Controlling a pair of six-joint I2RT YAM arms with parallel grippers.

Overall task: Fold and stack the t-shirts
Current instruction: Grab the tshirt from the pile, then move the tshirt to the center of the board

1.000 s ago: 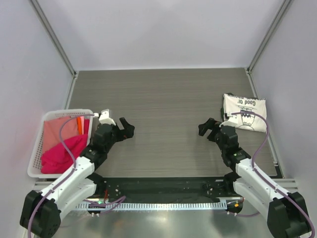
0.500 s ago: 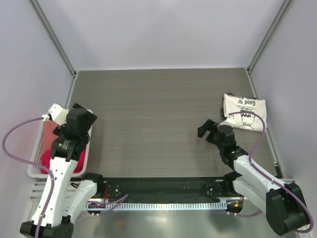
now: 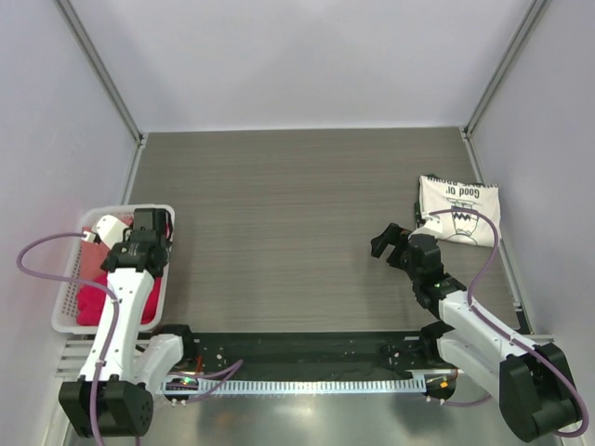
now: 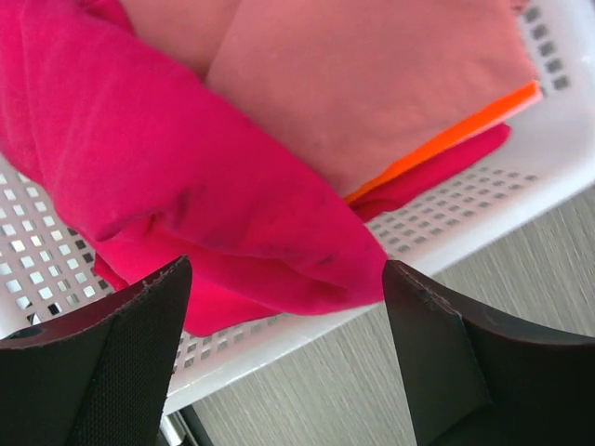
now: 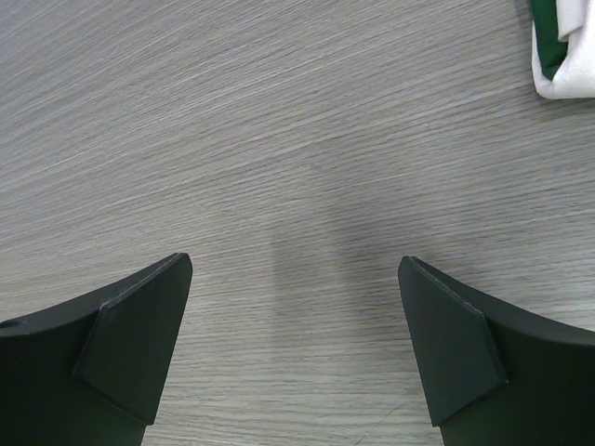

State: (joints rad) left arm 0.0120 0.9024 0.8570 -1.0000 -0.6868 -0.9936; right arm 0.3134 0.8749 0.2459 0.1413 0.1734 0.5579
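Note:
The crimson-pink t-shirt [image 4: 177, 177] lies bunched in the white lattice basket [image 3: 63, 307] at the left; it also shows in the top view [image 3: 98, 302]. My left gripper [image 3: 152, 226] hangs over the basket's right side, open and empty, with its jaws [image 4: 284, 279] spread just above the pink cloth and the basket rim. The cream t-shirt with black print [image 3: 457, 212] lies folded at the right edge of the table; its corner shows in the right wrist view [image 5: 562, 51]. My right gripper [image 3: 389, 243] is open and empty above bare table [image 5: 295, 265], left of the cream shirt.
The basket also holds a salmon cloth [image 4: 372, 84] with an orange edge [image 4: 446, 139]. The basket's wall [image 4: 483, 200] meets the grey wood table [image 3: 297, 204]. White walls enclose the table on three sides.
My left arm has swung from the middle of the table leftwards to above the basket, then settled lower over it. My right arm has shifted only slightly.

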